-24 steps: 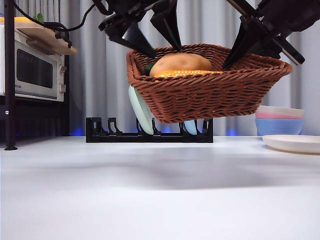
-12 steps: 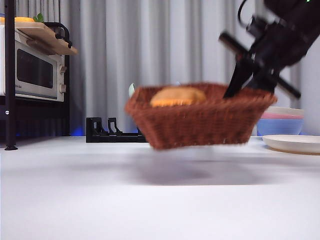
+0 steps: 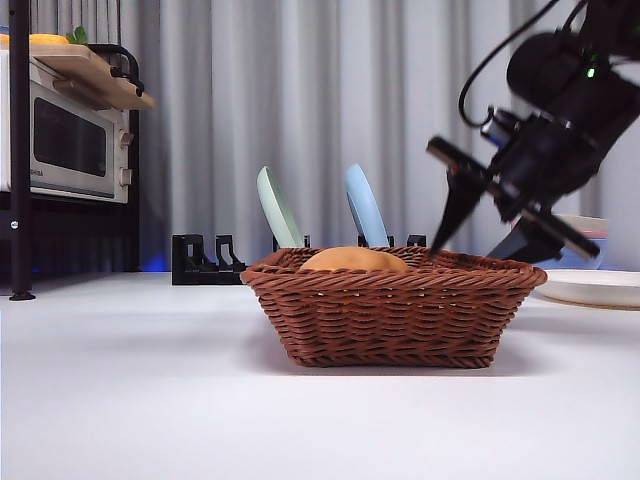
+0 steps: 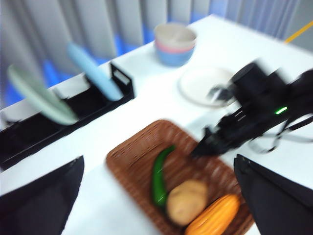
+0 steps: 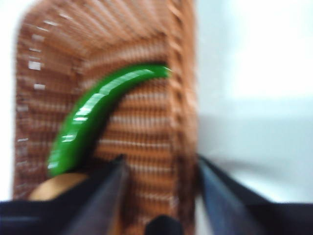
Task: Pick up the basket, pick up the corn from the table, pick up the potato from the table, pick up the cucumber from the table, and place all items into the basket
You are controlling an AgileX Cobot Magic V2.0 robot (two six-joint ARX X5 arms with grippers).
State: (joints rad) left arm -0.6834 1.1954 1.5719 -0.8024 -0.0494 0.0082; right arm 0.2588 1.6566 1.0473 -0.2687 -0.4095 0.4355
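Lying lengthwise in basket [image 4: 142, 161]: cucumber [image 4: 160, 176] | right fingers [image 5: 161, 196] straddling rim

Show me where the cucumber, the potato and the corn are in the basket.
cucumber [image 4: 159, 177]: left wrist view, middle of its green body.
potato [image 4: 187, 201]: left wrist view, centre of its tan top.
corn [image 4: 213, 220]: left wrist view, middle of its orange side.

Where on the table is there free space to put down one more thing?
Bare tabletop lies in front of the basket and on its microwave side. Crowded: behind, the rack; beside the right claw, the plate and bowls.
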